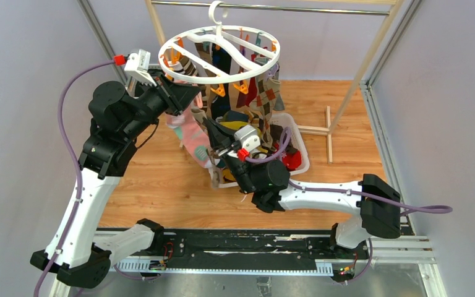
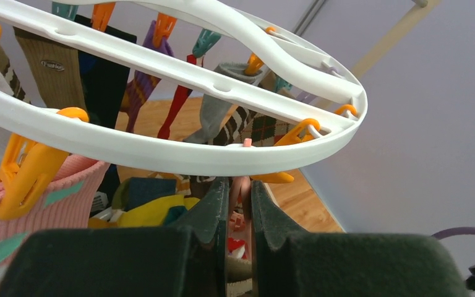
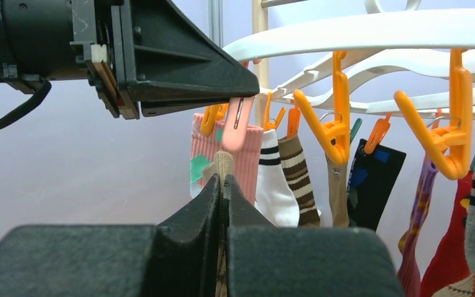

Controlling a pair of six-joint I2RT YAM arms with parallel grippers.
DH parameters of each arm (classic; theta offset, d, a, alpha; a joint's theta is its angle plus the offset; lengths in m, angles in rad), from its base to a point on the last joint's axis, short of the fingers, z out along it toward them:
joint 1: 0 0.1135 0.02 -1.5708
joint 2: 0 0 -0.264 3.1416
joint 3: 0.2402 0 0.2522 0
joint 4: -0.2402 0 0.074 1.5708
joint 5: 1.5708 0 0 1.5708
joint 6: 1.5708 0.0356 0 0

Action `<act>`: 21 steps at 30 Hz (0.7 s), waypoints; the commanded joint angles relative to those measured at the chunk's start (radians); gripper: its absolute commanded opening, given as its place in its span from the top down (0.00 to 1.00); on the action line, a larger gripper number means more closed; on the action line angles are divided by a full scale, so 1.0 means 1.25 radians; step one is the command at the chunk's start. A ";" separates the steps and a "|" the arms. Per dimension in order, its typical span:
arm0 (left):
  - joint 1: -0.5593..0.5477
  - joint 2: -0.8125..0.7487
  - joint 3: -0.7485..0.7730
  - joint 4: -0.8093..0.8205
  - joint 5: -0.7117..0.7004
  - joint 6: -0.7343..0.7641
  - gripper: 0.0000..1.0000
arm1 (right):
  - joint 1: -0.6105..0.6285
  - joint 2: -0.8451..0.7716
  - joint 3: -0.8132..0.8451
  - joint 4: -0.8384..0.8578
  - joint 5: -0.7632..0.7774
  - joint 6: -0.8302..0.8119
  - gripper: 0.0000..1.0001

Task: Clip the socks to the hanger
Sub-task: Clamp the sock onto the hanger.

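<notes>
Sock (image 3: 224,164) in right gripper (image 3: 224,189); left gripper (image 2: 240,189) seemingly pinching pink clip (image 3: 238,127).

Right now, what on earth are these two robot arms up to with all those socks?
They are pegging socks onto the round white hanger. The left gripper pinches a pink clip at its rim, while the right gripper holds the top of a tan sock just under that clip; it does not look clipped yet. Several other socks already hang from the ring.
</notes>
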State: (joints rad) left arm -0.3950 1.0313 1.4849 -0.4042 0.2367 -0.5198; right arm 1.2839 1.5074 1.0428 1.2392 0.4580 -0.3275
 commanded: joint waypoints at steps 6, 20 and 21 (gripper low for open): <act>-0.002 -0.023 -0.007 0.006 -0.002 0.009 0.98 | 0.006 0.009 0.039 0.037 0.020 0.019 1.00; -0.002 -0.025 -0.003 -0.001 -0.010 0.003 0.98 | -0.003 -0.007 0.027 0.064 0.048 0.052 1.00; -0.002 -0.025 -0.005 0.000 -0.011 0.004 0.98 | -0.003 -0.007 0.029 0.067 0.047 0.053 1.00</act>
State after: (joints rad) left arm -0.3950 1.0252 1.4845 -0.3981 0.2241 -0.5198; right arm 1.2884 1.5219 1.0565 1.2636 0.4961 -0.2775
